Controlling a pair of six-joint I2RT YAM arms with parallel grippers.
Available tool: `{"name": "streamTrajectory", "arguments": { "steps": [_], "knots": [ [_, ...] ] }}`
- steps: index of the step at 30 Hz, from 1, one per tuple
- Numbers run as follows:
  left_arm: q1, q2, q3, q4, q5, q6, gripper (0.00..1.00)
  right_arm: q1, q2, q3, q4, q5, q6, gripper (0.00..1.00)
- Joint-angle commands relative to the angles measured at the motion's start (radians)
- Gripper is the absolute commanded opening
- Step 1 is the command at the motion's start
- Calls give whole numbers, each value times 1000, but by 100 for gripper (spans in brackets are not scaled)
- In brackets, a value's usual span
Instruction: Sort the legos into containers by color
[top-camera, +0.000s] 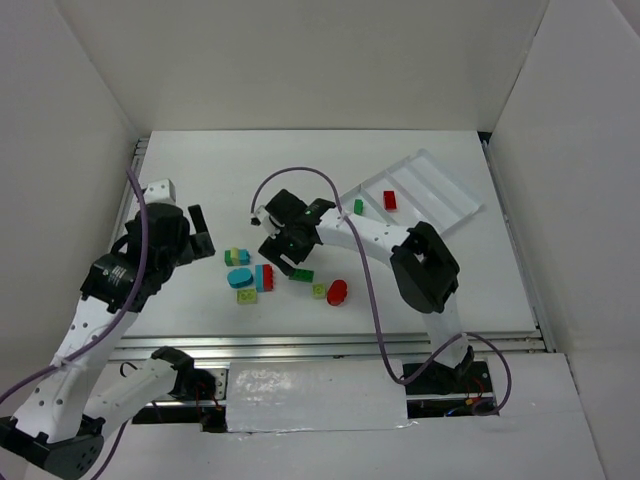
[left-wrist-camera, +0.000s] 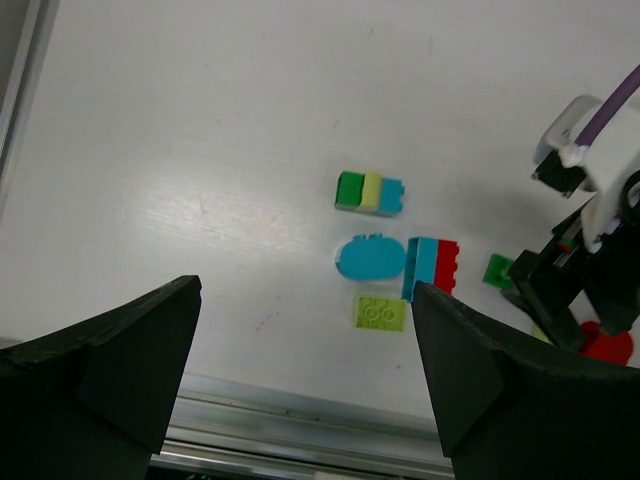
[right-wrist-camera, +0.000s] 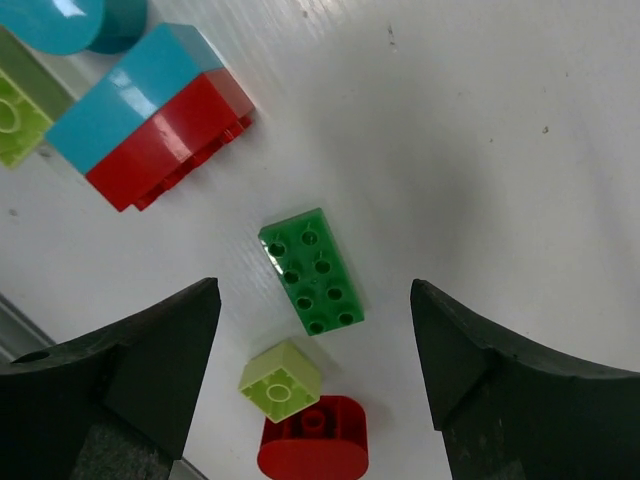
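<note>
Loose legos lie mid-table: a green-lime-cyan stack (top-camera: 237, 257), a rounded cyan piece (top-camera: 240, 278), a cyan-and-red pair (top-camera: 264, 277), a flat lime plate (top-camera: 246, 297), a flat green brick (top-camera: 302, 275), a small lime brick (top-camera: 319, 291) and a rounded red one (top-camera: 337, 292). My right gripper (right-wrist-camera: 315, 290) hangs open over the flat green brick (right-wrist-camera: 311, 271), which lies on the table with the lime brick (right-wrist-camera: 281, 379) and red one (right-wrist-camera: 313, 442) beside it. My left gripper (left-wrist-camera: 305, 285) is open and empty, left of the pile. The white tray of containers (top-camera: 440, 200) holds a red brick (top-camera: 390, 199); a green brick (top-camera: 358, 207) sits at its left end.
A metal rail (top-camera: 330, 345) runs along the table's near edge, just below the left gripper in its wrist view. White walls enclose the table on three sides. The right arm (top-camera: 425, 265) stretches across from the right, its purple cable (top-camera: 300, 175) looping over the middle.
</note>
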Motion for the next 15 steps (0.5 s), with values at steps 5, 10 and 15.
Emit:
{"name": "streamTrajectory", "arguments": {
  "steps": [5, 10, 15],
  "knots": [
    [6, -51, -110, 53, 16, 51, 100, 11, 74, 69, -54, 80, -69, 76],
    [4, -74, -129, 67, 25, 54, 99, 17, 68, 21, -36, 62, -59, 74],
    [4, -78, -136, 75, 39, 57, 99, 24, 91, -8, -16, 71, -48, 63]
  ]
}}
